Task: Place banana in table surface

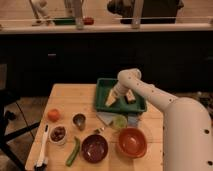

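The banana (111, 98), a pale yellow piece, lies in the left part of the green tray (102, 83) at the back of the table. My gripper (117, 95) hangs down from the white arm's bent wrist (128, 77) into the tray, right against the banana's right side. I cannot tell whether it holds the banana. The table surface (70, 100) is light tan wooden planks and stretches to the left of and in front of the tray.
A second pale item (131, 96) lies in the tray's right part. On the table stand an orange fruit (53, 115), a metal cup (79, 121), a small white bowl (58, 134), a white brush (42, 147), a green vegetable (74, 151), a dark red bowl (95, 147), an orange bowl (131, 141) and a green round fruit (120, 121).
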Controlling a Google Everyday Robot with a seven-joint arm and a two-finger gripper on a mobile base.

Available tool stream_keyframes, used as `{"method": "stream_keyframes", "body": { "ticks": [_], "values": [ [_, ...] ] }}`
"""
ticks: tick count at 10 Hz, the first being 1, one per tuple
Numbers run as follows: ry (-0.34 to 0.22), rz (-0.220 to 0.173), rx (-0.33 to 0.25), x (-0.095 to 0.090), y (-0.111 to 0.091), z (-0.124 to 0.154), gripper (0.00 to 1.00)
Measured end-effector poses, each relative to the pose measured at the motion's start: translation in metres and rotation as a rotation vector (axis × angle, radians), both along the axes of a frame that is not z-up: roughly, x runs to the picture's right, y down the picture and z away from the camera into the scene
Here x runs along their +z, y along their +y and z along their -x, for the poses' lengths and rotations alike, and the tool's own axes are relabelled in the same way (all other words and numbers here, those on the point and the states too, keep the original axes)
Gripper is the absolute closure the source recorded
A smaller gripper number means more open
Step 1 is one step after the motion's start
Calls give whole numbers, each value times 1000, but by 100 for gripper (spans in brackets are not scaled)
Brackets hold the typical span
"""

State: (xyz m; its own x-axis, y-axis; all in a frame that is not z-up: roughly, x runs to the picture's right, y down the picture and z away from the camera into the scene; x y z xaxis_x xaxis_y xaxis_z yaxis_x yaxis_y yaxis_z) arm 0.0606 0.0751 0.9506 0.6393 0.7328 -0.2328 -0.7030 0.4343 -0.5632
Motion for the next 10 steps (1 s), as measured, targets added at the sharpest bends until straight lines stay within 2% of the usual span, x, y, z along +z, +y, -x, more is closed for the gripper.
{"method": "stream_keyframes", "body": {
  "ticks": [5,10],
  "values": [
    [-32,-29,2,9,-9,23,20],
    [-12,-46,-4,18,-7,30,20]
  ]
}}
